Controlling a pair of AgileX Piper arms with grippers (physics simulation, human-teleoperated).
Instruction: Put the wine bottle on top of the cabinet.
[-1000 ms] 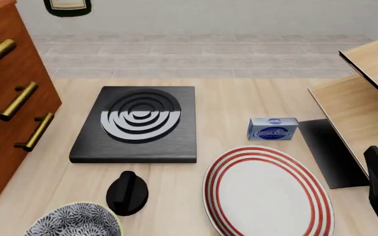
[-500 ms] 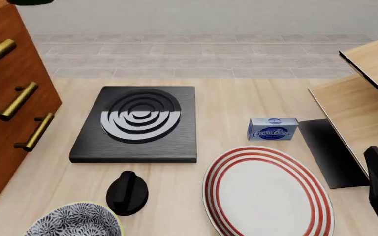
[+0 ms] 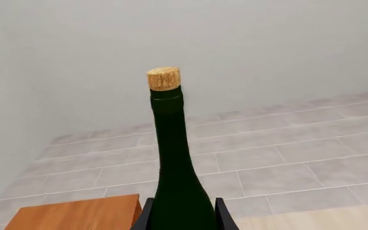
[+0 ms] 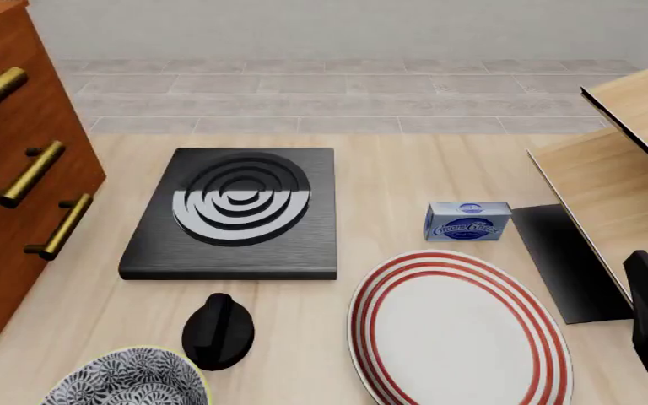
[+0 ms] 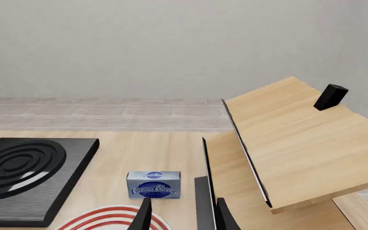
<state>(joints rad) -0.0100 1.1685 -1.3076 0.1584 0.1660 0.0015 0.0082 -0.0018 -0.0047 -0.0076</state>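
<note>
- Left end effector (image 3: 182, 215) is clenched on the tall dark green glass wine bottle (image 3: 174, 163) — I see a black finger (image 3: 144, 218) on each side of its lower body in the left wrist view, with the bottle upright and its tan cork on top.
- Just beside the bottle in that same view I get a corner of the reddish-brown wooden cabinet (image 3: 75, 214), its flat top below the bottle's shoulder. Can't tell if the base is touching it.
- Front view doesn't show the bottle at all — only the cabinet's drawer front with brass bar handles at the left edge.
- Right end effector (image 5: 184, 215) is released, fingers apart with nothing between them, pointing toward the small blue-and-white box (image 4: 467, 221) and the pale light-wood shelf unit (image 4: 617, 177).
- On the light wooden table (image 4: 414, 169) I also see a black square hotplate with silver rings (image 4: 237, 211) and a white plate with red rim stripes (image 4: 459, 333).
</note>
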